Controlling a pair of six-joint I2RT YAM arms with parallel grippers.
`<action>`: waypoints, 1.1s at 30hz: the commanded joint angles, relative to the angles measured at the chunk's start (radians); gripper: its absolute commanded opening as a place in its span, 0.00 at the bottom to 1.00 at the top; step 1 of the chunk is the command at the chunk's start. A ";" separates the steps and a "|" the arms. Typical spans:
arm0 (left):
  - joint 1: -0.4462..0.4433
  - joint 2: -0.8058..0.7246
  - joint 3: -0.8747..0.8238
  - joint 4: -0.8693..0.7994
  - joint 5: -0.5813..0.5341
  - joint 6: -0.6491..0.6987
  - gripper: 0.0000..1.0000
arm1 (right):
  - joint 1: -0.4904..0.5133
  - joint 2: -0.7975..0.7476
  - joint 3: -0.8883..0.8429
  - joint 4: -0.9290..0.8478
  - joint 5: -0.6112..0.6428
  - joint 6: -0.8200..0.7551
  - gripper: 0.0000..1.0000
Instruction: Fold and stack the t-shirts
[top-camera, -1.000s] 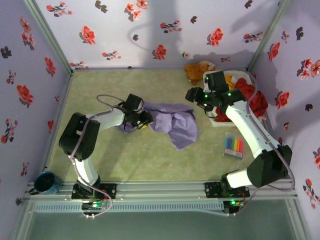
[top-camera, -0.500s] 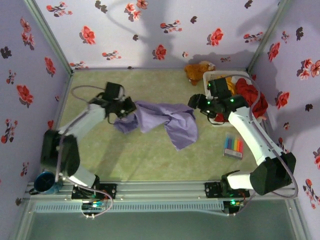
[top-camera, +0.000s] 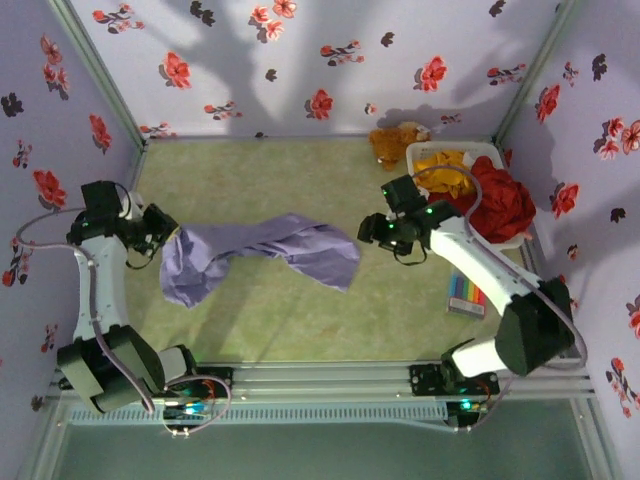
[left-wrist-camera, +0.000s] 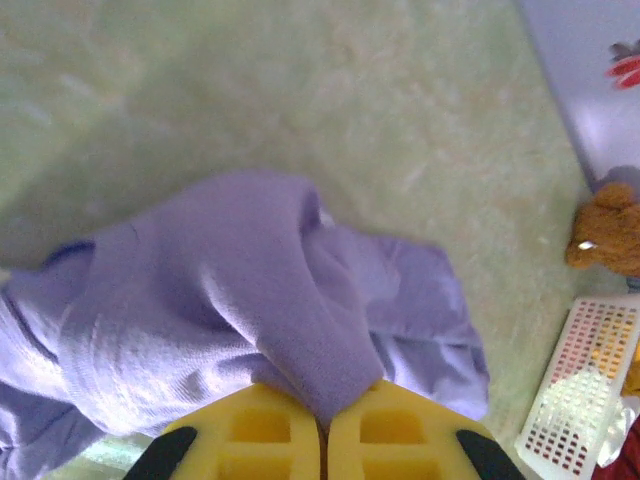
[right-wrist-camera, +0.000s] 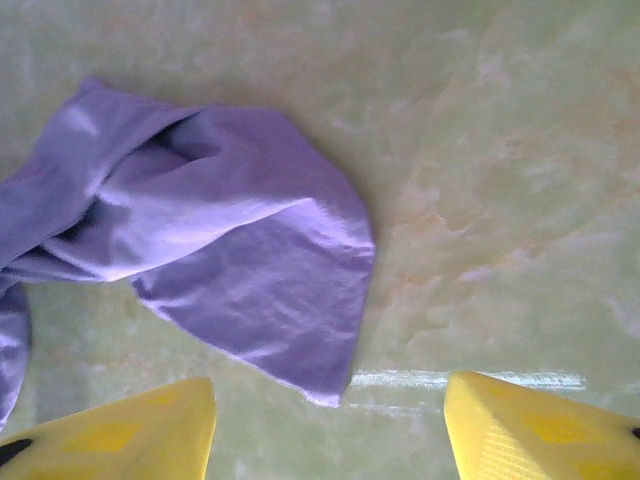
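The left arm has swung from the middle of the desk (top-camera: 280, 320) out toward the left wall. Its gripper (left-wrist-camera: 322, 430) is pressed together on a bunched fold of the purple shirt (top-camera: 270, 245) and has dragged the cloth along with it. A second ago the shirt lay in a crumpled heap near the centre. Now it is pulled into a long, twisted band running from the left gripper across to mid-desk, with one clump hanging down at the left end and a loose flap lying flat at the right end.

Further right, the right gripper (right-wrist-camera: 325, 385) has come away from the basket (top-camera: 415, 155) and now hovers just past that flap. Its fingers are spread wide and hold nothing, and the shirt's corner sits between them in the wrist view.

I read this as a spreading-out step. One end is held and the other is about to be taken — then the shirt can be stretched flat. It is still rumpled, so folding has not begun. The red shirt (top-camera: 500, 205) and the yellow shirt (top-camera: 445, 165) are piled in the basket at the far right, untouched — most of the task lies ahead.
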 joint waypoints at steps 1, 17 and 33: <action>0.013 0.021 -0.019 -0.032 0.088 0.064 0.00 | 0.020 0.099 0.056 0.045 0.004 -0.026 0.60; 0.098 0.020 -0.053 -0.003 0.153 0.077 0.00 | 0.031 0.532 0.256 0.173 -0.174 -0.063 0.47; 0.172 0.020 0.218 -0.009 0.230 -0.008 0.00 | 0.034 0.277 0.509 -0.191 0.010 -0.186 0.00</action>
